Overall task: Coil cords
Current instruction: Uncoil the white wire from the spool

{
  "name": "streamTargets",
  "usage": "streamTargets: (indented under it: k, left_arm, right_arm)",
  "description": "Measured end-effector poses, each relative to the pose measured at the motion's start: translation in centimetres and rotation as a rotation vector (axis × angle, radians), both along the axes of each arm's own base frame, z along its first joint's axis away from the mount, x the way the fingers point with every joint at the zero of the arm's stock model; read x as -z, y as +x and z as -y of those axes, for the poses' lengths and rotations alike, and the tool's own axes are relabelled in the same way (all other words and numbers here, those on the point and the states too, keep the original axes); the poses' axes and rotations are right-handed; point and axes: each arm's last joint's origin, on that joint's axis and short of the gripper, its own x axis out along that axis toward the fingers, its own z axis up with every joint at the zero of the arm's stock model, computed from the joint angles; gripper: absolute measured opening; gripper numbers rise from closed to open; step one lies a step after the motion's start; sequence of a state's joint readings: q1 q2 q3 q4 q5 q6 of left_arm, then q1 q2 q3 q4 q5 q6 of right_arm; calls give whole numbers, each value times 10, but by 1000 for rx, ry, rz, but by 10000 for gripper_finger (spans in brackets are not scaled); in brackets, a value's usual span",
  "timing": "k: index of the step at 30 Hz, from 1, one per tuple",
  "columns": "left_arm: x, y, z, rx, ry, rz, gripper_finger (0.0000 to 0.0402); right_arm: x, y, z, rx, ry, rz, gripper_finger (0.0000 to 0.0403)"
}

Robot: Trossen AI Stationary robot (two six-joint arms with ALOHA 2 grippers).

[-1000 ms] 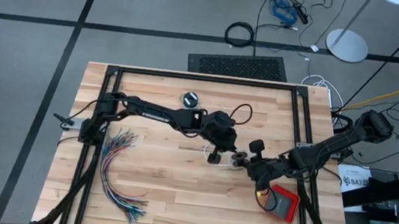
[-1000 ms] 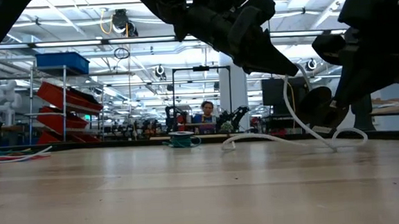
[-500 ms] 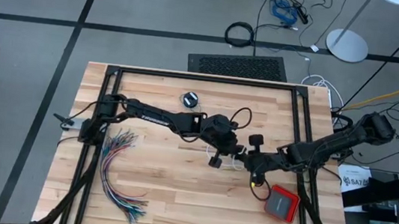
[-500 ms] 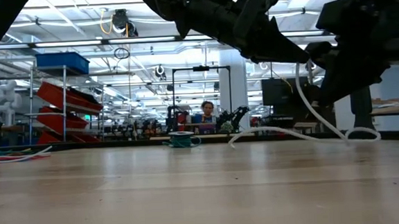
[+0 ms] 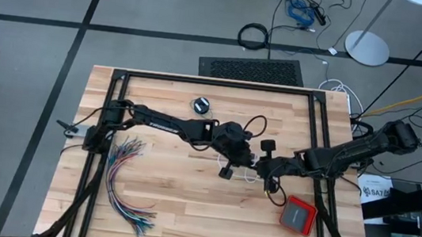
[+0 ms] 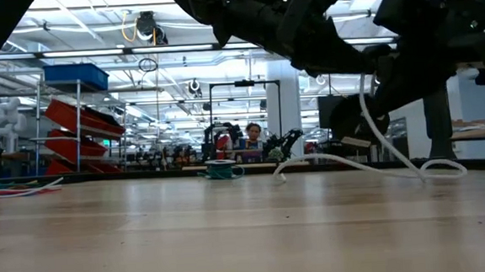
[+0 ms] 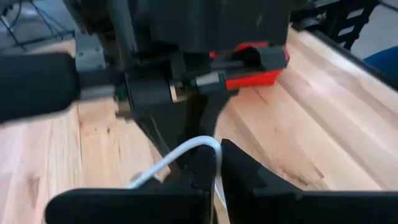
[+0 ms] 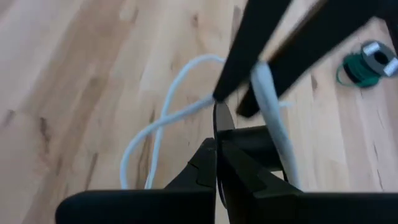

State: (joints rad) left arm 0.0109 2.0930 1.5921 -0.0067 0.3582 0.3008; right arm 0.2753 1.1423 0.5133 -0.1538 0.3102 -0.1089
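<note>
High view, going left to right: a fanned bundle of many-coloured wires (image 5: 126, 182) lies at the left side of the wooden table (image 5: 161, 208). The left arm enters from the table's left edge and stretches rightward, nearly straight, to the middle of the picture, where the left gripper (image 5: 231, 162) points down at the white cord (image 5: 246, 173). A small teal-green coil (image 5: 201, 104) sits in the upper middle of the table, well apart from both grippers. The right arm comes in from the right edge, bent and sloping down-left, so that the right gripper (image 5: 262, 169) ends just beside the left one. A red and grey flat device (image 5: 298, 216) lies near the lower right corner of the table.

Low view: both grippers hang in the upper right of the picture, and the white cord (image 6: 370, 158) drops from the left one in a curve to loops resting on the table. The teal-green coil (image 6: 221, 169) stands far back at centre, and a person sits in the room behind.

Left wrist view: the left gripper's fingers (image 7: 242, 171) are nearly closed, pinching the white cord (image 7: 180, 152) between them, with the right gripper's dark body just beyond.

Right wrist view: the right gripper's fingers (image 8: 208, 158) are shut on a thin black object, with the white cord (image 8: 165, 118) passing beside them.
</note>
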Motion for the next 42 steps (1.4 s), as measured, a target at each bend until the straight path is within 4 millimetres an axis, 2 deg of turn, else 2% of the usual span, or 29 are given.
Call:
streamTargets:
  k: [11, 19, 25, 31, 34, 42]
  left_arm:
    - [3, -2, 2, 31, -23, -45, 21]
    - [10, -9, 19, 112, -51, -142, 21]
    - [16, -13, 16, 41, 1, -228, 21]
    - [11, -8, 14, -46, 60, -151, 23]
    - [9, -5, 12, -58, 98, -104, 43]
    - [8, -5, 2, -129, 147, -96, 136]
  right_arm:
    - [-1, 2, -2, -132, 64, -2, 0]
    - [1, 1, 2, -117, 53, -25, 0]
    - [1, 1, 4, -74, 24, -24, 0]
    - [-1, 1, 12, -1, -2, -7, 0]
    - [-3, 2, 17, 27, -5, 2, 0]
    - [-3, 3, 37, 161, -81, 5, 0]
